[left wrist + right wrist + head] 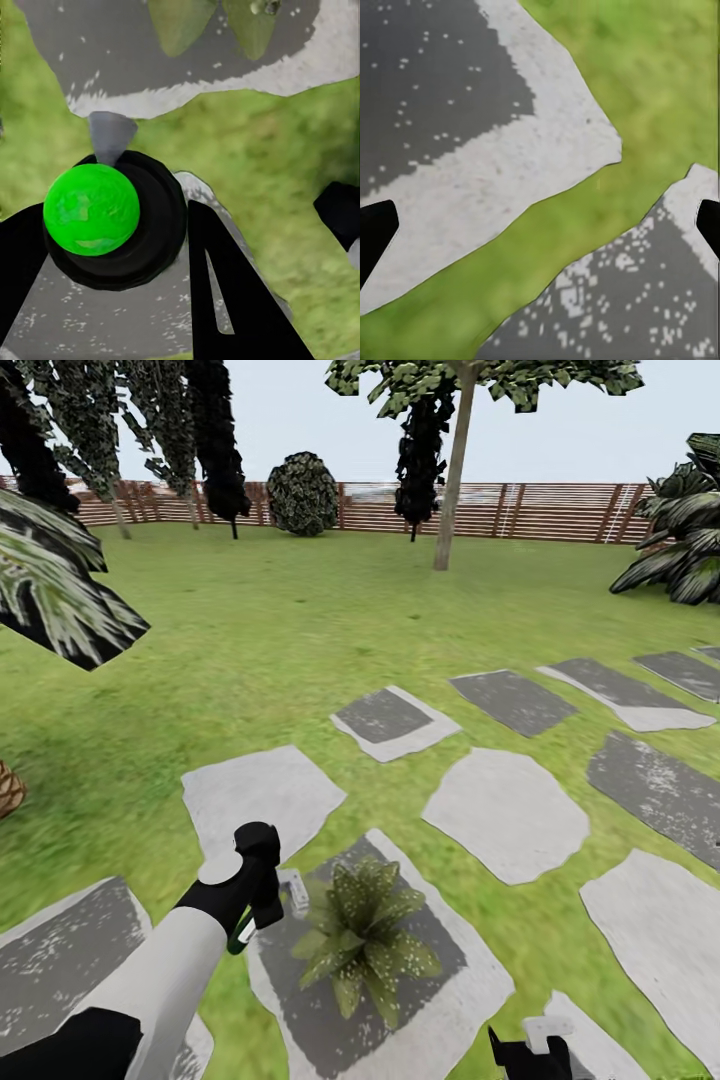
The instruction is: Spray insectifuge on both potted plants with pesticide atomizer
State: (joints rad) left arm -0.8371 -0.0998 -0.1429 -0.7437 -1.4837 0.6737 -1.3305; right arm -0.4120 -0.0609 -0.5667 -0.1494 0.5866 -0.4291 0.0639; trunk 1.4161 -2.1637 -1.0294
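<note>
My left gripper [262, 885] is shut on the pesticide atomizer [290, 892], whose grey nozzle points at a potted plant [365, 940] just to its right. The plant is a low speckled green rosette on a grey stepping stone [440, 1000]. A green loop of the atomizer hangs below the gripper. In the left wrist view the atomizer [91, 210] is a bright green dome in a black ring between my black fingers [225, 285], with the plant's leaves [180, 22] ahead. My right gripper [528, 1050] is open low over stones and grass, its fingertips [375, 232] far apart.
Several grey stepping stones [505, 810] cross the lawn to the right. A brown slatted fence [520, 510] runs along the back, with a round bush [302, 495] and a tree trunk [455, 470]. A scaly palm trunk [8, 790] stands at the left and striped leaves [680, 540] at the right.
</note>
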